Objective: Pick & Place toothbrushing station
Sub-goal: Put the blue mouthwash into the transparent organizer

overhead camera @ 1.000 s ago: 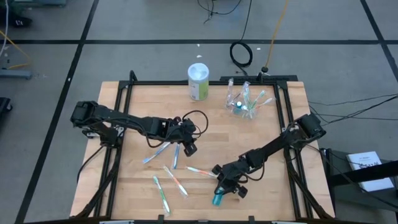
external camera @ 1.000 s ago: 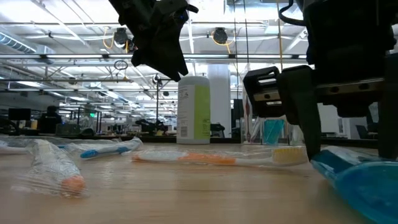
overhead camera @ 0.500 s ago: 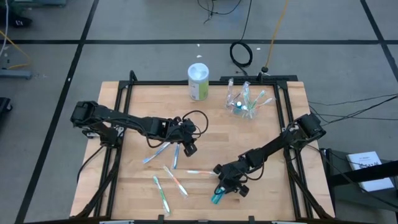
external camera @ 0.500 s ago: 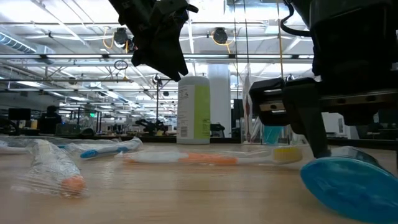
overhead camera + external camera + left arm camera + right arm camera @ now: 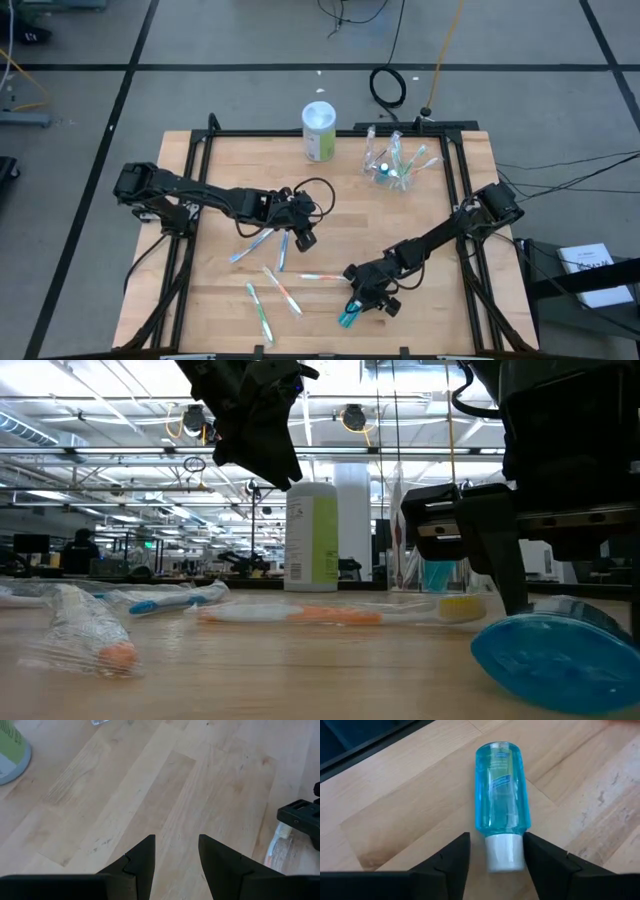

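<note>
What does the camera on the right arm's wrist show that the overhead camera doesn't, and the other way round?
Only the right wrist view shows the lying teal bottle's white cap between the right gripper's open fingers. Only the high view shows the whole wooden table, the left gripper over loose slim toothbrushes, the white-and-green canister and the small clear plastic cup holding brushes. Both show the bottle at the right gripper, on bare wood.

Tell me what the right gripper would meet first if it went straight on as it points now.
The teal bottle: its white cap already sits between the right gripper's open fingers, so it would likely meet the cap first.
</note>
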